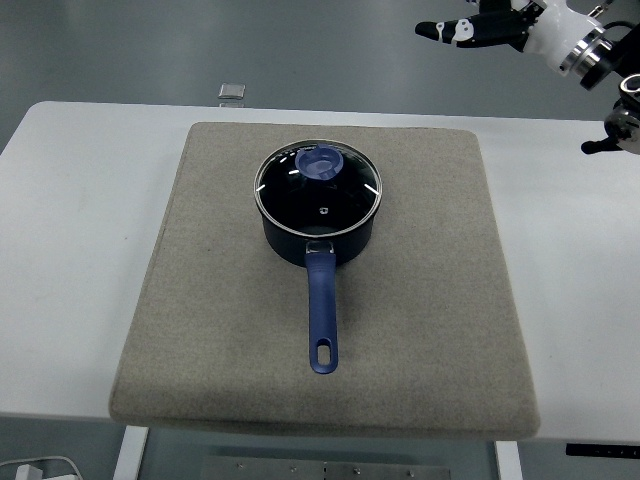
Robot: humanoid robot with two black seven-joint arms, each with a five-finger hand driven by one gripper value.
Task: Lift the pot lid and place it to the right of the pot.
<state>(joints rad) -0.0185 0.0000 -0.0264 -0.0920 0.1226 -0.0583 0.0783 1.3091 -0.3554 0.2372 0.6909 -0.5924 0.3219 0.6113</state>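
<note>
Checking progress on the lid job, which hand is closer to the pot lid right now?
Right. The right hand is up beyond the table's far edge, right of the pot lid, touching nothing. The left hand isn't in view.

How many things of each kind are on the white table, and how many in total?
Pot: 1
Pot lid: 1
Grey mat: 1
Total: 3
The right hand is above the table's far edge and holds nothing.

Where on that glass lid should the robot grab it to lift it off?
By the blue knob on top of the glass lid, coming straight down from above. It is the only raised part; the lid sits flat in the pot, its rim flush.
</note>
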